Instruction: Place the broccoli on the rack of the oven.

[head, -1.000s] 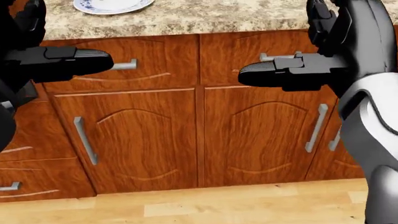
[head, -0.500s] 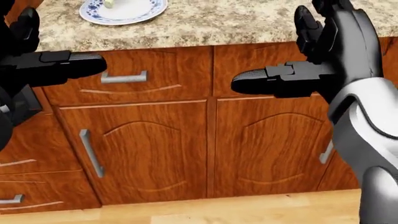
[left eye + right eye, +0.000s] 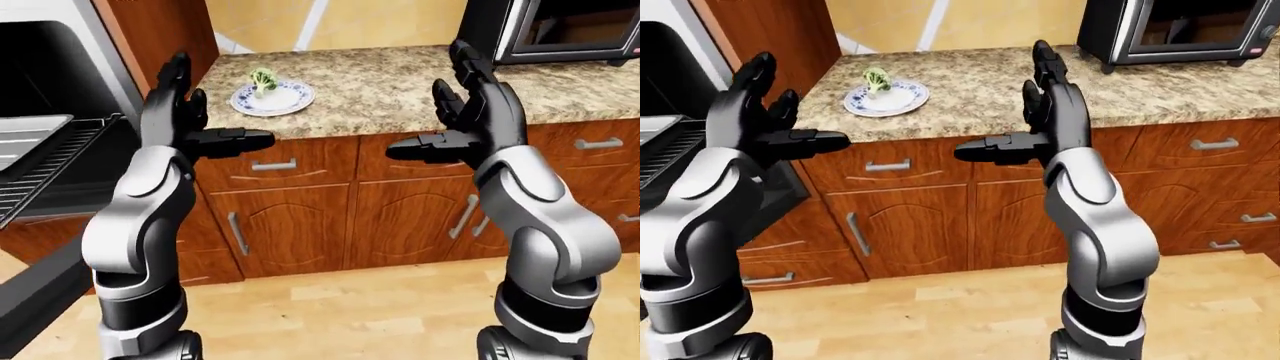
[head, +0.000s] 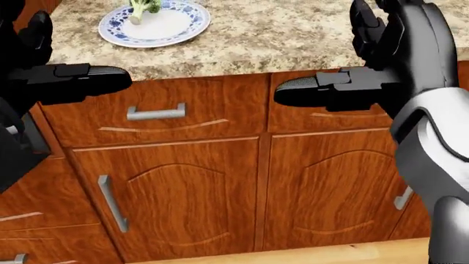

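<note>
Robot facing kitchen cabinets, both hands raised, fingers spread and empty.
Broccoli (image 3: 263, 77) sits on a blue-patterned plate (image 3: 290, 102) on the granite tabletop (image 3: 400, 82), upper centre; left hand (image 3: 185, 120), right hand (image 3: 465, 120); oven rack (image 3: 45, 169) far left.

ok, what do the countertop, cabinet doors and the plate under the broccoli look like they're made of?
Countertop: speckled beige-brown, looks like polished granite or a laminate imitation.
Cabinet doors: reddish wood with visible grain, light sheen, seemingly varnished; brushed metal-looking handles.
Plate: glossy white with blue rim pattern, probably glazed ceramic. It's a render, so these are textures only.
</note>
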### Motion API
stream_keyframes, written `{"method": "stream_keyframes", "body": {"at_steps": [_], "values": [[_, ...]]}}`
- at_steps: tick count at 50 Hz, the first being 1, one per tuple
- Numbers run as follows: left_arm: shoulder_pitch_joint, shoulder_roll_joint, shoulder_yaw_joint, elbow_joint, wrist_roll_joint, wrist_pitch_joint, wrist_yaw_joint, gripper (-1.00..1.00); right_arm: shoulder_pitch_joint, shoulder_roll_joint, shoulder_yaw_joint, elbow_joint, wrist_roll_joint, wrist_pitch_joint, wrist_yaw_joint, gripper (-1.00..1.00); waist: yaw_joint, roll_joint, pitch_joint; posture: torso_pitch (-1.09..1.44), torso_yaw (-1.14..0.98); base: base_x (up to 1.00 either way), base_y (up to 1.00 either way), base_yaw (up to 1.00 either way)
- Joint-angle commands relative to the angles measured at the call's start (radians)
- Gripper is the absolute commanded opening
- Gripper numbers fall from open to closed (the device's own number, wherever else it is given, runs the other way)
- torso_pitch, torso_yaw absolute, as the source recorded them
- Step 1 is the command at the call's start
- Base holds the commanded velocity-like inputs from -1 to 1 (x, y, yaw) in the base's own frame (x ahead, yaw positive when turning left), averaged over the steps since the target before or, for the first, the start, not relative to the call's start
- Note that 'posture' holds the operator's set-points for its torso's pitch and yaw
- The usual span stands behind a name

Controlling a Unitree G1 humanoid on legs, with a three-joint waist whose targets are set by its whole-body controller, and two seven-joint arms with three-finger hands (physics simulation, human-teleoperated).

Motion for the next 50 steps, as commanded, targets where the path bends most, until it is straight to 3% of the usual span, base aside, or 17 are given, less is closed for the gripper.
{"method": "stream_keyframes", "body": {"at_steps": [1,6,9,10,12,18,20,22,23,24,28,32,36,44,47,49,50], "values": [[-0.041,0.006,-0.004,-0.041,-0.005,-0.037,-0.008,1.00,-0.035,-0.015,-0.022,-0.031,-0.009,-0.036,-0.007,1.00,-0.006,-0.003,-0.026,0.00,0.00,0.18,0.16,0.00],[-0.047,0.004,-0.003,-0.051,-0.006,-0.025,-0.006,1.00,-0.041,-0.017,-0.027,-0.037,-0.004,-0.025,-0.009,1.00,0.003,-0.055,-0.018,0.00,0.00,0.18,0.16,0.00],[-0.047,0.003,-0.006,-0.053,-0.005,-0.024,-0.005,1.00,-0.036,-0.016,-0.020,-0.033,-0.008,-0.034,-0.007,1.00,0.010,-0.125,-0.032,0.00,0.00,0.18,0.16,0.00],[-0.047,0.003,-0.005,-0.051,-0.004,-0.025,-0.006,1.00,-0.035,-0.017,-0.023,-0.030,-0.007,-0.036,-0.005,1.00,0.000,-0.087,-0.024,0.00,0.00,0.18,0.16,0.00],[-0.045,0.004,-0.006,-0.045,-0.002,-0.031,-0.009,1.00,-0.036,-0.016,-0.023,-0.030,-0.007,-0.035,-0.005,1.00,0.002,-0.106,-0.026,0.00,0.00,0.18,0.16,0.00],[-0.041,0.004,-0.003,-0.050,-0.003,-0.031,-0.009,1.00,-0.035,-0.015,-0.023,-0.035,-0.008,-0.034,-0.008,1.00,-0.009,-0.056,-0.016,0.00,0.00,0.18,0.16,0.00],[-0.042,0.003,-0.004,-0.052,-0.004,-0.029,-0.009,1.00,-0.035,-0.016,-0.025,-0.033,-0.007,-0.036,-0.007,1.00,-0.015,-0.021,-0.016,0.00,0.00,0.17,0.16,0.00],[-0.040,0.002,-0.007,-0.048,-0.001,-0.033,-0.010,1.00,-0.037,-0.018,-0.026,-0.036,-0.007,-0.030,-0.008,1.00,-0.018,0.052,-0.038,0.00,0.00,0.19,0.15,0.00],[-0.040,0.001,-0.008,-0.048,0.000,-0.034,-0.010,1.00,-0.040,-0.019,-0.028,-0.041,-0.004,-0.024,-0.010,1.00,-0.010,0.010,-0.030,0.00,0.00,0.18,0.15,0.00],[-0.039,0.000,-0.009,-0.046,0.001,-0.036,-0.012,1.00,-0.038,-0.020,-0.030,-0.036,-0.004,-0.030,-0.008,1.00,-0.014,0.028,-0.024,0.00,0.00,0.17,0.16,0.00],[-0.039,-0.003,-0.010,-0.049,0.003,-0.032,-0.013,1.00,-0.035,-0.022,-0.030,-0.032,-0.003,-0.036,-0.007,1.00,-0.002,-0.007,-0.029,0.00,0.00,0.18,0.15,0.00],[-0.040,-0.003,-0.009,-0.043,0.005,-0.036,-0.015,1.00,-0.039,-0.021,-0.028,-0.032,-0.001,-0.032,-0.010,1.00,0.004,-0.051,-0.017,0.00,0.00,0.18,0.16,0.00],[-0.038,-0.005,-0.011,-0.041,0.008,-0.041,-0.018,1.00,-0.043,-0.024,-0.029,-0.036,0.002,-0.027,-0.011,1.00,0.017,-0.113,-0.036,0.00,0.00,0.18,0.15,0.00],[-0.041,-0.013,-0.015,-0.049,0.013,-0.035,-0.017,1.00,-0.122,-0.070,-0.047,0.065,0.021,-0.042,0.003,1.00,-0.006,-0.068,-0.019,0.00,0.00,0.18,0.15,0.00],[-0.039,-0.011,-0.017,-0.044,0.019,-0.039,-0.018,1.00,-0.106,-0.066,-0.035,0.078,0.020,-0.066,0.010,1.00,-0.016,-0.015,-0.020,0.00,0.00,0.18,0.15,0.00],[-0.040,-0.010,-0.015,-0.046,0.021,-0.038,-0.017,1.00,-0.103,-0.070,-0.032,0.088,0.015,-0.076,0.023,1.00,-0.022,0.054,-0.061,0.00,0.00,0.18,0.15,0.00],[-0.039,-0.011,-0.017,-0.048,0.023,-0.037,-0.017,1.00,-0.100,-0.070,-0.034,0.082,0.016,-0.070,0.025,1.00,-0.009,0.016,-0.030,0.00,0.00,0.18,0.14,0.00]]}}
